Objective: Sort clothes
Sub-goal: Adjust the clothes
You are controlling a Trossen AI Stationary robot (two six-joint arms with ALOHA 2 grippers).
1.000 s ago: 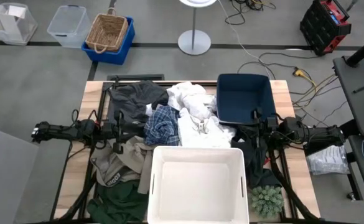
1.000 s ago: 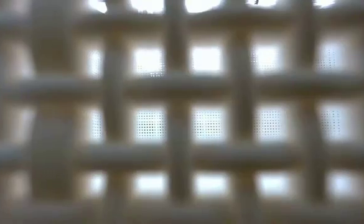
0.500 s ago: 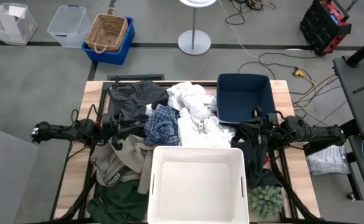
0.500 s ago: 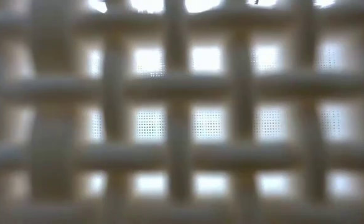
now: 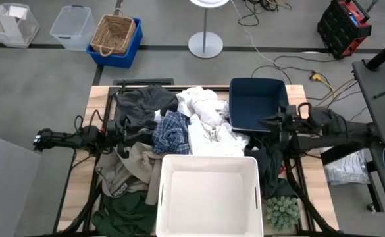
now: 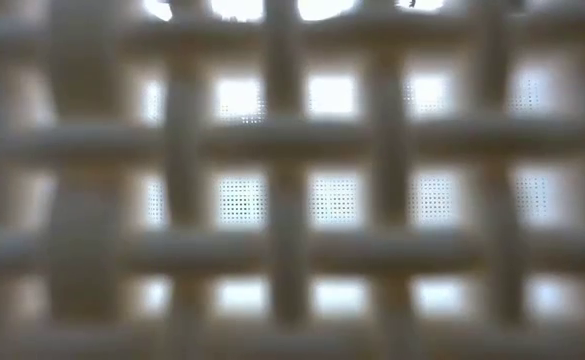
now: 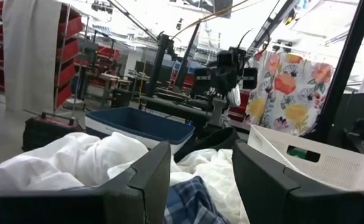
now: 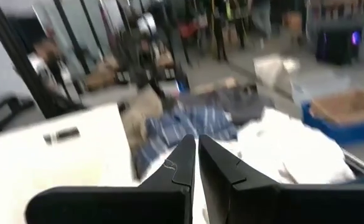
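Note:
Clothes lie piled on the table: dark grey (image 5: 139, 102), white (image 5: 205, 112), blue-and-white plaid (image 5: 172, 131), khaki (image 5: 129, 168) and dark green (image 5: 126, 210). My left gripper (image 5: 131, 135) is open and empty at the plaid garment's left edge; the plaid (image 7: 191, 202) shows between its fingers. My right gripper (image 5: 266, 122) is raised over the near rim of the navy bin (image 5: 258, 105). Its fingers are shut (image 8: 196, 152), and nothing hangs from them. My right gripper is empty and apart from the black garment, seen from afar in the left wrist view; its own wrist view does not show the cloth. The garment lies on the table right of the white bin.
A white lattice bin (image 5: 208, 161) stands at the near middle of the table, and its wall fills the low view (image 6: 292, 180). A green plant-like thing (image 5: 281, 210) lies at the near right. Baskets and boxes stand on the floor beyond the table.
My right gripper has risen and gone toward the far edge, over the navy bin's near rim. The black garment has stayed on the table.

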